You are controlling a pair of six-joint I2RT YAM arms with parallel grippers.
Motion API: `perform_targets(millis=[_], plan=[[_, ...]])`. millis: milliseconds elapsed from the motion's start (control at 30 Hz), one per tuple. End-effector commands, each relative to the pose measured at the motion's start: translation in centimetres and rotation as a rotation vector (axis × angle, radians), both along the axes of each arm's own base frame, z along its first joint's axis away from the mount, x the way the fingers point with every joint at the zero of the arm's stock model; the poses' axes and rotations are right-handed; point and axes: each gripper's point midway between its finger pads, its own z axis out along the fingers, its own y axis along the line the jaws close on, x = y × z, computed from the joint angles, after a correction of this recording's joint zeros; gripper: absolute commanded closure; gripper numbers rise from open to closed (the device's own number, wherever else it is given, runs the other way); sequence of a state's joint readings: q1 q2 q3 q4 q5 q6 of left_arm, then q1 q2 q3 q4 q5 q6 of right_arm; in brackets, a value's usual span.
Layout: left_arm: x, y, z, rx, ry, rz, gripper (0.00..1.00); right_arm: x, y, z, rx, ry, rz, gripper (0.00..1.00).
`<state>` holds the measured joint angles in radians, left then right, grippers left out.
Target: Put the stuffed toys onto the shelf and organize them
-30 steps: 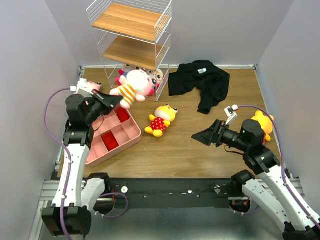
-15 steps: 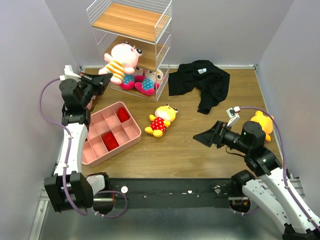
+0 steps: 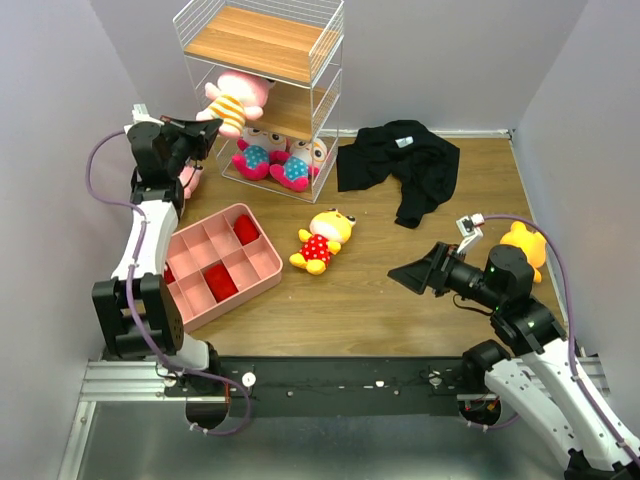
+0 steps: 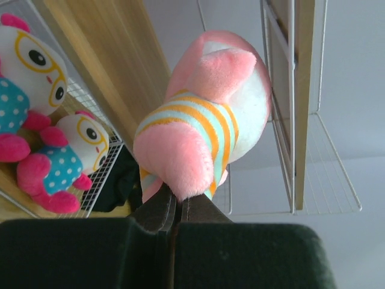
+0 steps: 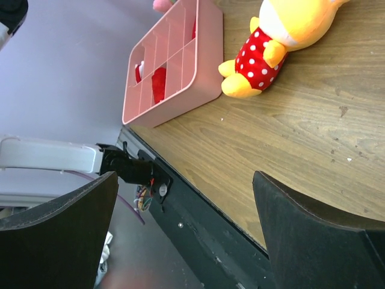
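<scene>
While your left tool [image 3: 205,131] is pinched together on the lower pink end of the striped pink toy [image 4: 203,123], you have that toy lifted clear of the counter [image 3: 400,310]. It is held up against the left side of the shelf [image 3: 265,42], level with the middle tier. From the left wrist view you see its orange and pale-blue striped shirt just above the fingers [image 4: 157,211], with wooden boards and white wire on either side. You cannot tell whether the toy rests on the middle board or only hangs beside it.

Below it, on the bottom tier, two white-faced toys [image 3: 272,160] with glasses and dotted blue outfits lie side by side. A second pink toy [image 3: 187,181] shows partly behind your left arm, near the left wall. Nearer to you, the pink tray [image 3: 262,262] sits on the counter with red pieces [image 3: 222,283] in some of its compartments.

Just right of the tray, a yellow toy [image 3: 322,238] in a red polka-dot outfit lies on the counter. Behind it, the black garment [image 3: 400,165] is crumpled near the back wall.

Your right tool [image 3: 408,274] hangs well above the counter with its fingers spread wide, holding nothing. The other yellow toy [image 3: 528,247] lies behind that arm, near the right wall.
</scene>
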<state>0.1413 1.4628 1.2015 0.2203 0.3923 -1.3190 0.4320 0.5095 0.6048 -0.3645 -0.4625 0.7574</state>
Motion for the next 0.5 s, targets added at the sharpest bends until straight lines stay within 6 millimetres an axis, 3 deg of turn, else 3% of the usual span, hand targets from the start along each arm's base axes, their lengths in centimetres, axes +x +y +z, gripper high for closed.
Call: perform_targets(millis=[0, 67, 133, 167, 200, 267, 300, 467], plan=[[2.3, 0.1, 3.4, 0.001, -0.101, 0.025, 1.0, 0.6, -0.3, -0.7, -0.027, -0.002, -0.023, 0.0], [3.7, -0.1, 2.3, -0.008, -0.074, 0.019, 1.0, 0.7, -0.2, -0.8, -0.03, -0.002, -0.023, 0.0], [4.7, -0.4, 2.8, -0.017, -0.082, 0.01, 1.0, 0.8, -0.2, -1.0, -0.037, 0.004, -0.026, 0.0], [5.6, -0.4, 1.7, -0.021, -0.061, 0.007, 1.0, 0.9, -0.3, -1.1, -0.041, 0.006, -0.03, 0.0], [6.0, -0.5, 2.4, -0.02, -0.076, 0.004, 1.0, 0.9, -0.3, -1.1, -0.042, 0.005, -0.031, 0.0], [7.2, -0.7, 1.3, -0.023, -0.056, 0.001, 1.0, 1.1, -0.3, -1.1, -0.046, 0.002, -0.036, 0.0], [7.6, -0.7, 2.0, -0.022, -0.071, 0.003, 1.0, 1.1, -0.3, -1.1, -0.047, 0.003, -0.038, 0.0], [9.4, -0.5, 1.0, -0.019, -0.061, 0.018, 1.0, 1.2, -0.2, -1.1, -0.054, 0.002, -0.031, 0.0]])
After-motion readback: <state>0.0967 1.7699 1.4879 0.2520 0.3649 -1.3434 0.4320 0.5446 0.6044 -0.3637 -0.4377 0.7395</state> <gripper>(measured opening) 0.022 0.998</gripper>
